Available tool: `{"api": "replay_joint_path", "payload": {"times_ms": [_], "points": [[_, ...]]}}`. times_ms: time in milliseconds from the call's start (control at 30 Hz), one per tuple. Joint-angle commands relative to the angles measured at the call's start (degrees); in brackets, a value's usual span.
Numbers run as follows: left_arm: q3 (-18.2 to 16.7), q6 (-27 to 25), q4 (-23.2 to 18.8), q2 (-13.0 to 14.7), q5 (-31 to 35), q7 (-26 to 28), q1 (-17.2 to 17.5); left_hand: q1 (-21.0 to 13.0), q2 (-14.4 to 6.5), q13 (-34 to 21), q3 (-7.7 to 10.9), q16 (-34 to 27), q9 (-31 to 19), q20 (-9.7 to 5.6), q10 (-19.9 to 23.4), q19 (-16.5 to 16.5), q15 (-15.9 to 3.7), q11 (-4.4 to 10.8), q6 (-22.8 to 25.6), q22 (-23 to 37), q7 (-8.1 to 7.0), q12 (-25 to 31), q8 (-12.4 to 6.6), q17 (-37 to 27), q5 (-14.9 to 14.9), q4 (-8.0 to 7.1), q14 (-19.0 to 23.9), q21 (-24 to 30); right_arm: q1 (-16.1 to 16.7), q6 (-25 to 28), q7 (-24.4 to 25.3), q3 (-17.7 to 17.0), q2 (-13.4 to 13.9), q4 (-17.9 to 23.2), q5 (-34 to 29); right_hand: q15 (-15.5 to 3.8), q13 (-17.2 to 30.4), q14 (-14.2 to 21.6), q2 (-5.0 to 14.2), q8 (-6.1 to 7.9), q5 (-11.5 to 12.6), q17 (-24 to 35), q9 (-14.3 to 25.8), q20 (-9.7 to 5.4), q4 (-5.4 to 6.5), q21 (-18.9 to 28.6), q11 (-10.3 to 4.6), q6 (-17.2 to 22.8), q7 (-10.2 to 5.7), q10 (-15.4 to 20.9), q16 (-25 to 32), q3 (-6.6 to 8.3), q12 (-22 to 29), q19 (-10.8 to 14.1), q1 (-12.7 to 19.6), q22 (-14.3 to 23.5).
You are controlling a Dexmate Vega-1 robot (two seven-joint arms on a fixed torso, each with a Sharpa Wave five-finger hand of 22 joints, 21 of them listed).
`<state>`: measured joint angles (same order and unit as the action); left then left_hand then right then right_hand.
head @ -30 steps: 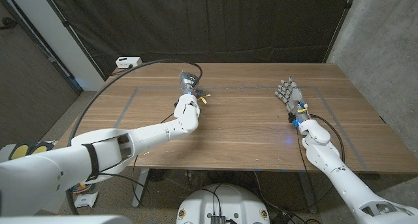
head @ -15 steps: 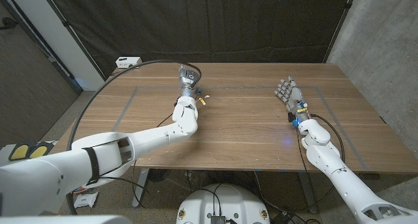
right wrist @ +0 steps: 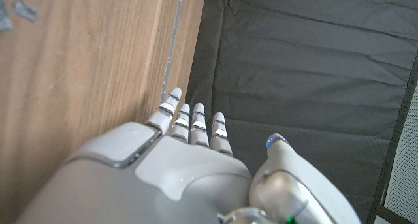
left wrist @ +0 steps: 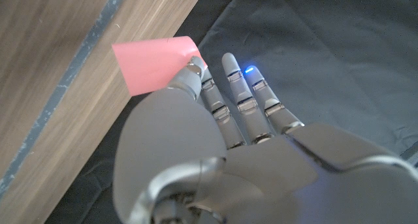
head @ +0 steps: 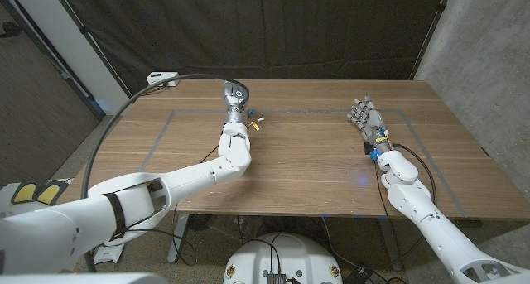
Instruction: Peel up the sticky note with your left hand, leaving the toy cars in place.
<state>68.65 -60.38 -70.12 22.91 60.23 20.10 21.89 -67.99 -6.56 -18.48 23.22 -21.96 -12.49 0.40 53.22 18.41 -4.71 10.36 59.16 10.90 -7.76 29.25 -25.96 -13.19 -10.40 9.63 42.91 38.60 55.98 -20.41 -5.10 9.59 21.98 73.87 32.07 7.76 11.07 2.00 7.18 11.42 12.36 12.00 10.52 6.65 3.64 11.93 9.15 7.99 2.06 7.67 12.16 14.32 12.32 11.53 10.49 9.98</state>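
Observation:
A pink sticky note is off the wood, pinched at one edge by my left hand, whose other fingers reach out over the dark curtain. In the head view that left hand is raised above the table's far middle. Two small things, one white and one yellow, lie on the wood just beside its wrist; they are too small to tell as toy cars. Two small grey shapes show far off on the table in the right wrist view. My right hand stands at the right with fingers apart, holding nothing.
A white box sits at the table's back left corner. A black cable arcs over the left side of the table. Faint tape lines mark a rectangle on the wood. A dark curtain hangs behind.
My left hand has risen. The right hand has not moved.

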Motion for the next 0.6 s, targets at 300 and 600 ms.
{"api": "replay_joint_path", "payload": {"times_ms": [300, 600], "points": [[-11.3, 5.7, -13.1, 3.1, -12.2, 5.0, 5.2, -0.5, 0.2, -6.2, 0.06, 0.7, 0.0, 0.39, 1.2, -0.1, -8.27, 1.55, 0.1, 0.2, 0.28, 3.5, -0.64, -0.3, -0.2, -0.36, 0.6, 0.3, 1.1, -0.1, 1.6, 0.2, 0.4, 1.9, -0.1, 0.01, 0.2, 0.4, -0.40, -0.16, -0.1, 0.1, 0.1, 0.20, 0.14, -0.2, 0.00, 0.2, -0.04, 0.2, 0.0, 0.48, -0.2, 0.4, 0.2, 0.3], [-19.7, 12.5, -20.1, 4.4, -22.0, 6.6, 10.0, -0.4, 0.1, -6.6, 0.01, 0.8, 0.0, 0.77, 1.0, -0.4, -8.14, 1.53, -0.2, 0.2, 0.67, 3.6, -0.63, -0.4, -0.2, -0.53, 0.7, 0.2, 1.3, 0.1, 2.3, 0.3, 1.0, 3.3, -0.5, -0.07, 0.2, 0.4, -0.39, -0.17, -0.1, 0.1, 0.1, 0.22, 0.13, -0.1, 0.06, 0.3, -0.01, 0.3, 0.0, 0.55, -0.2, 0.4, 0.2, 0.3]]}}
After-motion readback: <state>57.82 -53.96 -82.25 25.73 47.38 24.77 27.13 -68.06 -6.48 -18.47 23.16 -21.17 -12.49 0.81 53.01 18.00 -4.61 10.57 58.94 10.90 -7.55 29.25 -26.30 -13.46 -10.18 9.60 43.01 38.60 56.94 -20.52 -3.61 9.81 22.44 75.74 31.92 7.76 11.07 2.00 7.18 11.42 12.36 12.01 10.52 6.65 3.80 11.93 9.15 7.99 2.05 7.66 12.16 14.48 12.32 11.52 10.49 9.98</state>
